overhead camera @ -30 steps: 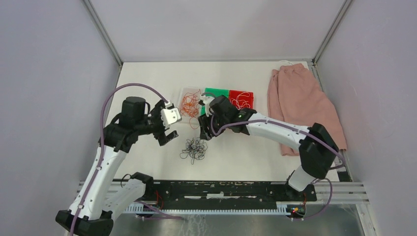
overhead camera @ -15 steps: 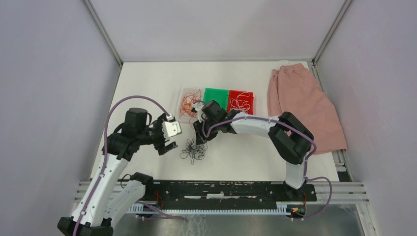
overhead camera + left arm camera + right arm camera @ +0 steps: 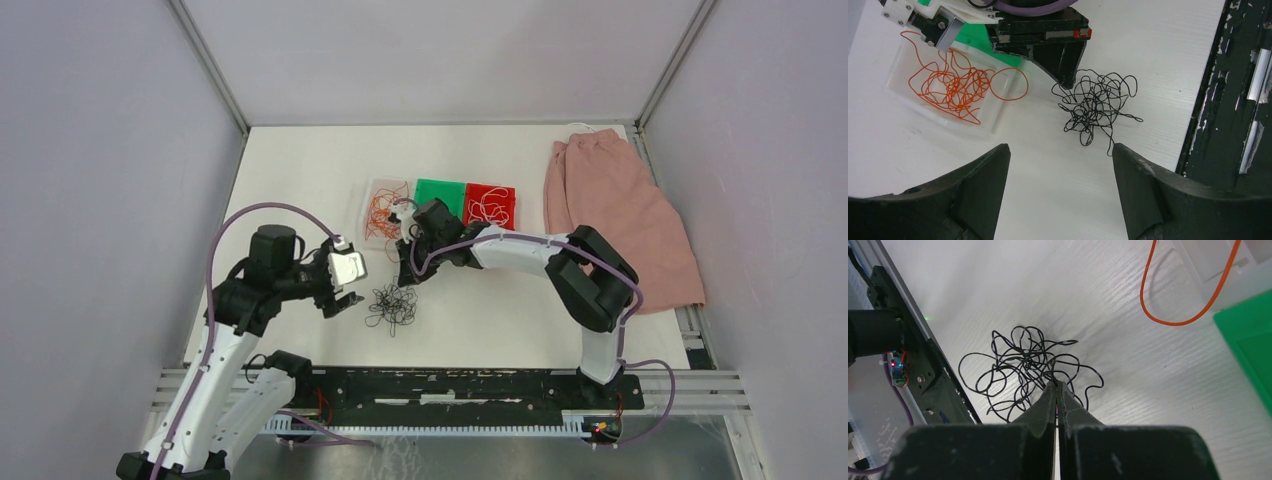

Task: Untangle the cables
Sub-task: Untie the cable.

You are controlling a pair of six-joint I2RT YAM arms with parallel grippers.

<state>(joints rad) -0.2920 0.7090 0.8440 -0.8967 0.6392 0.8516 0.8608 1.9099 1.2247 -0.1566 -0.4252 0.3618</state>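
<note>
A palm-sized clump of black cables lies on the white table between the two arms. My right gripper is shut, its tips pinched on a black strand at the clump's far edge. Its dark fingers also show in the left wrist view, touching the clump. My left gripper hovers open just left of the clump, with nothing between its fingers. Orange cables lie in a clear tray, one loop spilling over its side. White cables lie in a red tray.
A green tray sits between the clear tray and the red tray. A pink cloth lies at the right. The black rail runs along the near edge, close to the clump.
My right gripper came down from the trays to the black clump and shut. My left gripper drew closer to the clump and its jaws narrowed slightly.
</note>
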